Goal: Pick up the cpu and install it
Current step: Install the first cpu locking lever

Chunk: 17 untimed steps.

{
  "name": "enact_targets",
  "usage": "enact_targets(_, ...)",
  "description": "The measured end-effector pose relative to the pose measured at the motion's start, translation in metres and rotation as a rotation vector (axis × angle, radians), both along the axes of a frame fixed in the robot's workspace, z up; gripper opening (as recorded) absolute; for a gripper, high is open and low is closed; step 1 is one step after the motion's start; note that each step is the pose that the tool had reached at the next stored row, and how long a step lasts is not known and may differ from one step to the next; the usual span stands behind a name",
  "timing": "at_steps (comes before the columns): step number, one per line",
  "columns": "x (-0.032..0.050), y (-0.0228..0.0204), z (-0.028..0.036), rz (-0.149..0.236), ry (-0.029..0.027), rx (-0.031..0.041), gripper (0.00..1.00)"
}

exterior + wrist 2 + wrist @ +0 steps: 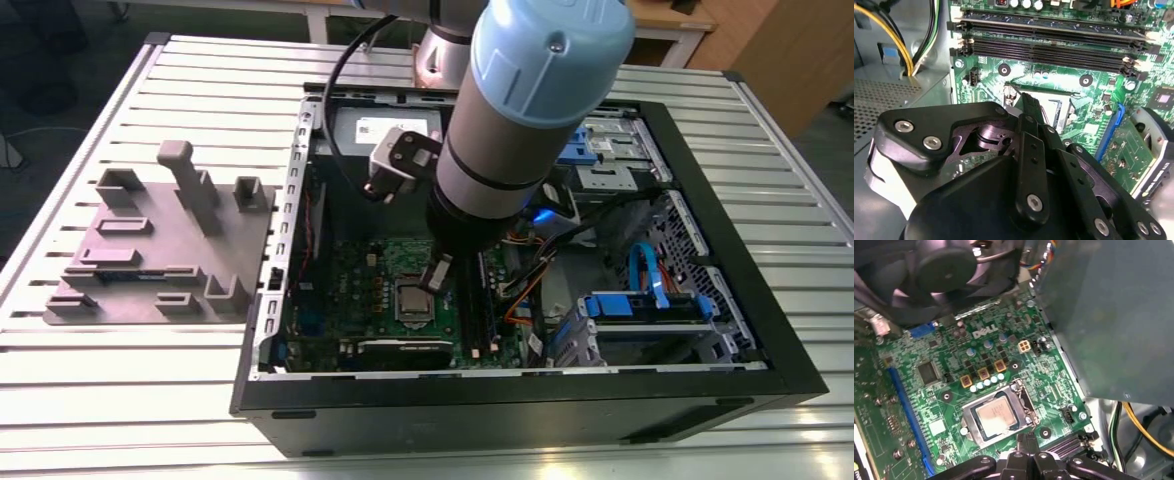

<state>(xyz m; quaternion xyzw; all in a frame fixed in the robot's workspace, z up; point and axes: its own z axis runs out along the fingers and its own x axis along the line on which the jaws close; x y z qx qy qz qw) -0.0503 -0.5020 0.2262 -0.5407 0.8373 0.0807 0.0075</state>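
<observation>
CPU seated in socket; gripper positioned at the socket edge

The computer case (pixel 694 385) lies open side up on the slatted table (pixel 160 400), which gives the arm (pixel 514 110) vertical access to the motherboard (pixel 999 352) inside. The grey fixture block (pixel 154 250) stands on the table at the exterior view's left, outside the case, well apart from the work. The arm reaches down into the case, with the gripper (pixel 1026 442) just beside the socket (pixel 1021 395). The cpu (pixel 995 416) lies flat within the socket frame, metal top up and apart from the gripper. In both wrist views the fingers (pixel 1030 107) appear drawn together to a narrow tip with nothing between them, consistent with a released part.
</observation>
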Motion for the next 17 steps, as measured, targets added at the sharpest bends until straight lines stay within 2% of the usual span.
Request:
enact_targets(7,0.0001,-0.0015,-0.0001,0.070,-0.0091,0.0003,0.10)
enact_targets(12,0.0000,-0.0052,0.0000,0.073,-0.0109,-0.0001,0.10)
enact_targets(17,0.0001,-0.0055,-0.0006,0.094,-0.0129,-0.0001,0.10)
